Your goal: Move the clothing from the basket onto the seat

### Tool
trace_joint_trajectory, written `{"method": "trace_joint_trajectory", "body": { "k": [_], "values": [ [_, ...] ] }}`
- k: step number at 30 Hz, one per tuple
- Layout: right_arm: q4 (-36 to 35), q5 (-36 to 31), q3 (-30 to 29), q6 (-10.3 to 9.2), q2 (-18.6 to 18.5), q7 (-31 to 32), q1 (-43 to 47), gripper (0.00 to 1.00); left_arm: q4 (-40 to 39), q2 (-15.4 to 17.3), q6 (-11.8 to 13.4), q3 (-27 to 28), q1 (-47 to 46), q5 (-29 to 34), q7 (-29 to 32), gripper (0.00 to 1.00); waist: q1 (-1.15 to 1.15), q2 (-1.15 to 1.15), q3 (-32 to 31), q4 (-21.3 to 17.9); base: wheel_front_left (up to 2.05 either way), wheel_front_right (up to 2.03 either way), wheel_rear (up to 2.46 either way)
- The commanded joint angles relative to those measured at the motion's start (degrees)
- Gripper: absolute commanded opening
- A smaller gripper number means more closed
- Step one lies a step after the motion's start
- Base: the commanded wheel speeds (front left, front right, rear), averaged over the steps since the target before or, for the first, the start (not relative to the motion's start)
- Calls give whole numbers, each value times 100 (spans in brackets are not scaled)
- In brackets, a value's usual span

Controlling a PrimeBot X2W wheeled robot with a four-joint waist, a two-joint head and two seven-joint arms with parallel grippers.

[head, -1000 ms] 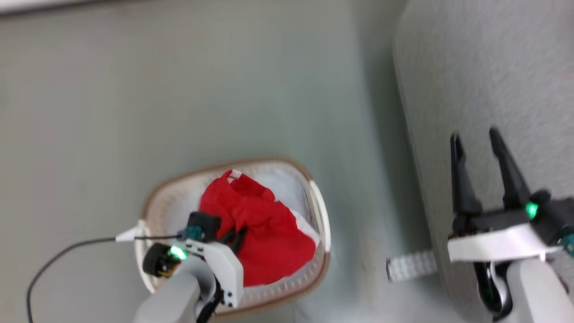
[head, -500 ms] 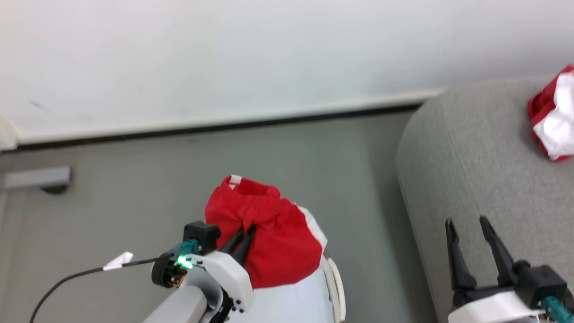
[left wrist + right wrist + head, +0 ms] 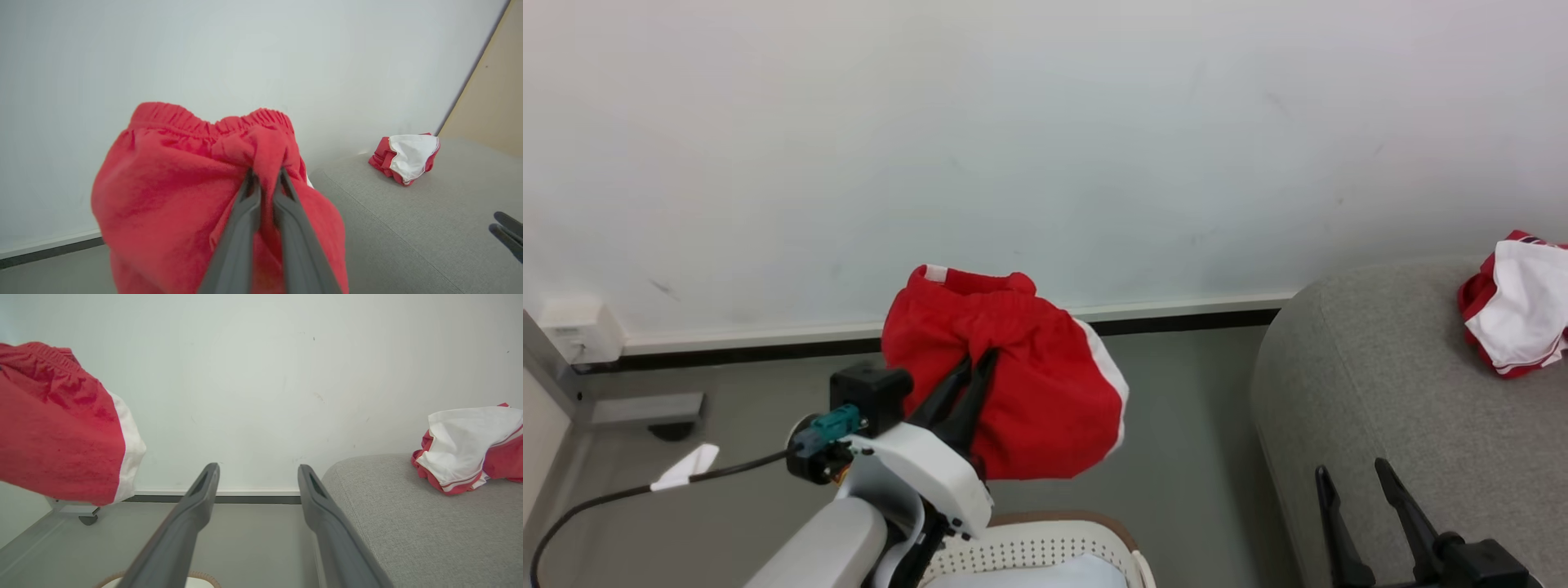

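One crumpled red-and-white garment (image 3: 1515, 306) lies on the light-grey upholstered seat (image 3: 1372, 384). White-trimmed red fabric shorts (image 3: 1045, 408), clamped in the left gripper (image 3: 980, 357), await delivery. The right gripper (image 3: 1349, 467) is spread, empty.

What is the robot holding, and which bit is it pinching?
The left claw holds the red clothing, pinching a bunched fold just below its elastic waistband. The right claw is open and holds nothing.

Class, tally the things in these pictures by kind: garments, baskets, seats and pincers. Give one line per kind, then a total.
Garments: 2 (red garment gripped by left pincer; red-white garment on seat)
Baskets: 1 (basket)
Seats: 1
Pincers: 2 (right pincer open)
Total: 6
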Motion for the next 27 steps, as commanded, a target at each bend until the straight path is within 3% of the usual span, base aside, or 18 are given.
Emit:
{"method": "trace_joint_trajectory", "body": {
  "k": [1,12,22,27],
  "values": [
    [-18,-28,11,-13,-9,3,124,100,-275,103,76,17,122,16,95,0,2,0,-94,-8,0,0,0],
    [-319,-15,631,-13,-47,4,96,100,-1459,420,474,5,443,52,542,0,2,0,-132,-70,0,0,0],
    [-984,618,2366,-13,-1115,482,-595,100,-1672,444,484,-99,459,59,653,0,2,0,-49,-73,0,0,0],
    [-1009,995,3190,-13,-1473,683,-1265,100,-1671,397,439,-175,404,57,667,0,2,0,-36,-47,0,0,0]
  ]
}}
